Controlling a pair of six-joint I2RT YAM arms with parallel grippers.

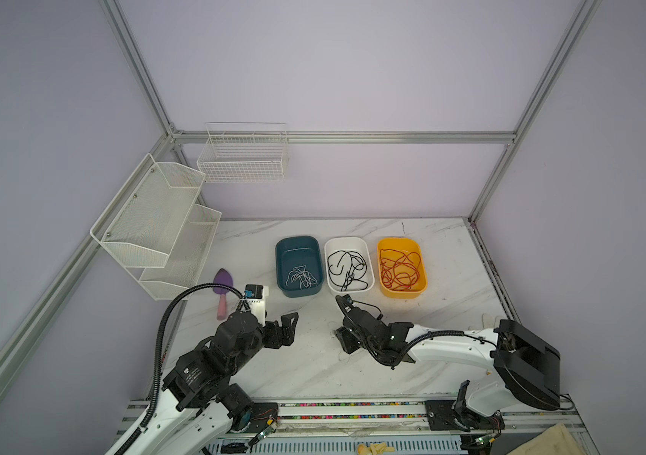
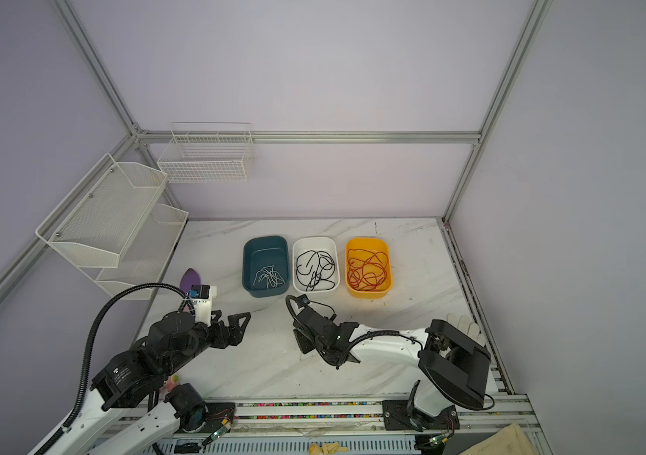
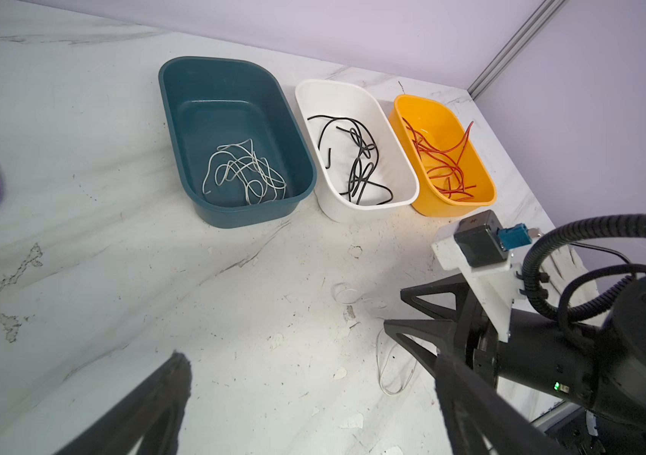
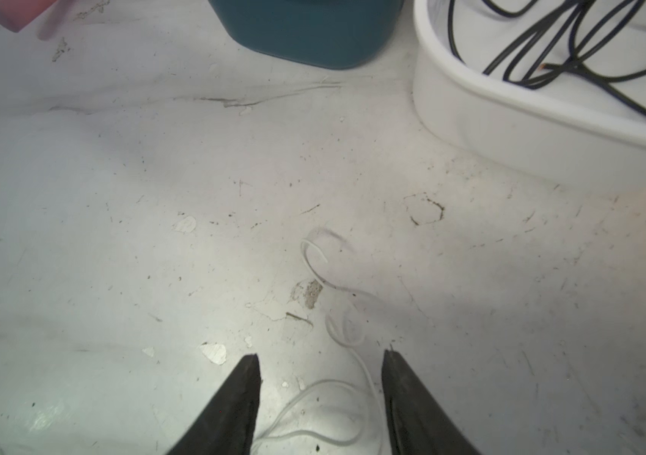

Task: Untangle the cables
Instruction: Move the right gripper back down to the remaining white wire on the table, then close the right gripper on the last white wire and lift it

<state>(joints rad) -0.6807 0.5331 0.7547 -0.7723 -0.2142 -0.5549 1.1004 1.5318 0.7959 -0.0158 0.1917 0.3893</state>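
Marble tabletop (image 4: pixel 116 236): thin curly white cable (image 4: pixel 304 256) lies loose between parted right jaws; left jaws wide, empty.

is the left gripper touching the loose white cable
Apart. The right wrist view shows the cable between the right gripper's fingers; in a top view the left gripper sits well clear of them.

Nothing legible. White print on the left arm's motor housing (image 1: pixel 191 374) is too small to read. Logo on the right arm's wrist camera (image 3: pixel 478 239): same.
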